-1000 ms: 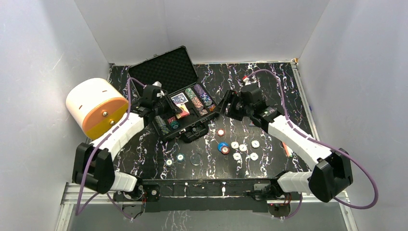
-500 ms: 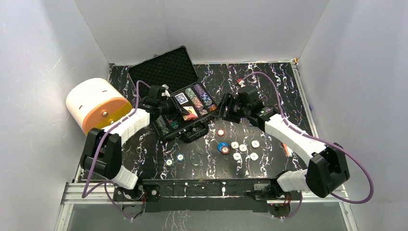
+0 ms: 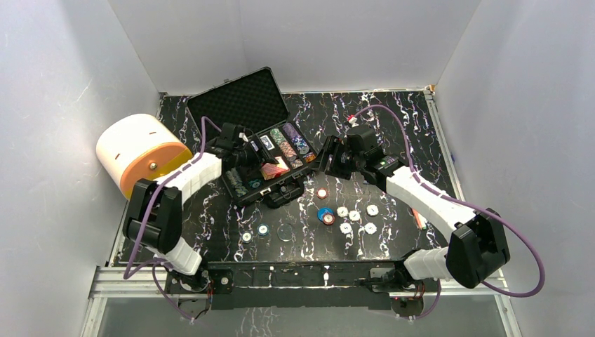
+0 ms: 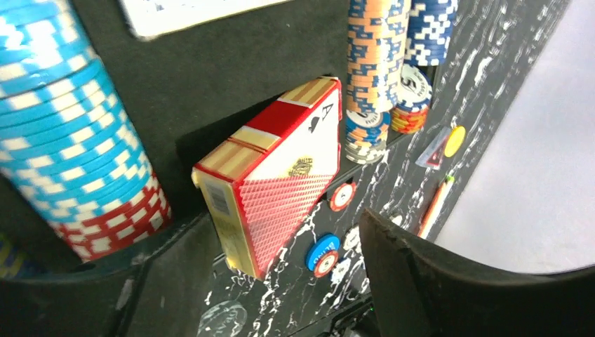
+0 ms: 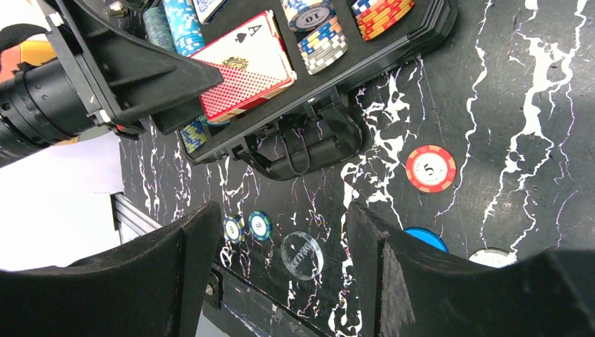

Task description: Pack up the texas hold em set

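Because the card deck is leaning askew inside the case, the left pincer is straddling it, fingers apart, likely to seat it; the right pincer is hovering apart, empty, over loose chips.

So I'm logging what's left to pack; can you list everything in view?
case: one, black, open, far side of table
chip rows: several, multicoloured, in case
card deck: one, red, tilted in case
loose chips: about ten, mixed colours, table before case
clear disc: one, among loose chips
cylinder: one, white-orange, left
pen: one, orange, right edge
left gripper: open, over card deck
right gripper: open, empty, beside case
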{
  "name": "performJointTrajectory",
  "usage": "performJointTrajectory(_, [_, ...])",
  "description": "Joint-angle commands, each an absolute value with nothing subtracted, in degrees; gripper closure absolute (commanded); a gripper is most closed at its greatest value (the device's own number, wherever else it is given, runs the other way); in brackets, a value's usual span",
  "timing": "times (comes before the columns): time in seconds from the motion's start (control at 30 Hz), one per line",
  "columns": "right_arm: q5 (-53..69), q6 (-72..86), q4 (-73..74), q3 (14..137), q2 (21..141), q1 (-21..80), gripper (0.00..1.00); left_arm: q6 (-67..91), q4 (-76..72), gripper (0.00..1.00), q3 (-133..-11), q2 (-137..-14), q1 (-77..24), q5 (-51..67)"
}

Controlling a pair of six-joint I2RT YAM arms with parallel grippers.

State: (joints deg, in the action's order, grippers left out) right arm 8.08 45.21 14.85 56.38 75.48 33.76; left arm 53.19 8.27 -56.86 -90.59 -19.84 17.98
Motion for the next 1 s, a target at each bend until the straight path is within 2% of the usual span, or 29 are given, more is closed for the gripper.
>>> performJointTrajectory(0.0, [7.8, 44.9, 13.5, 57.2, 74.8, 33.9, 0.25, 46.8, 24.0, 0.20, -66.5, -89.5, -20.0, 10.0])
performJointTrajectory(0.07, [8.0, 45.1, 13.3, 56.9, 74.6, 33.9, 0.25, 45.1, 29.0, 0.08, -68.6, -88.4, -20.5, 3.7])
performJointTrajectory(0.2, [8.1, 45.9, 12.5, 56.3, 74.2, 33.9, 0.25, 45.0, 31.1, 0.05, -67.5, -85.6, -20.6, -0.1])
performJointTrajectory(0.27, [8.1, 46.0, 12.5, 56.6, 74.3, 33.9, 0.25, 45.4, 30.0, 0.10, -66.3, -84.7, -20.6, 0.8])
performJointTrajectory(0.37, [7.9, 46.2, 12.6, 56.7, 74.3, 33.9, 0.26, 45.7, 27.1, 0.28, -64.5, -84.7, -20.6, 4.0])
performJointTrajectory(0.5, [7.8, 46.2, 12.8, 56.4, 73.9, 33.9, 0.30, 46.2, 23.7, 0.45, -63.7, -86.3, -20.6, 8.4])
performJointTrajectory(0.57, [7.7, 46.3, 12.9, 56.2, 73.8, 33.9, 0.30, 46.3, 23.5, 0.47, -64.0, -87.6, -20.6, 8.6])
performJointTrajectory(0.7, [7.3, 46.1, 13.1, 55.8, 73.7, 33.9, 0.30, 48.6, 23.7, 0.44, -64.1, -89.6, -20.6, 8.3])
performJointTrajectory(0.97, [7.8, 45.8, 13.4, 57.2, 75.8, 34.0, 0.31, 49.5, 21.3, 0.62, -63.6, -92.9, -20.6, 9.8])
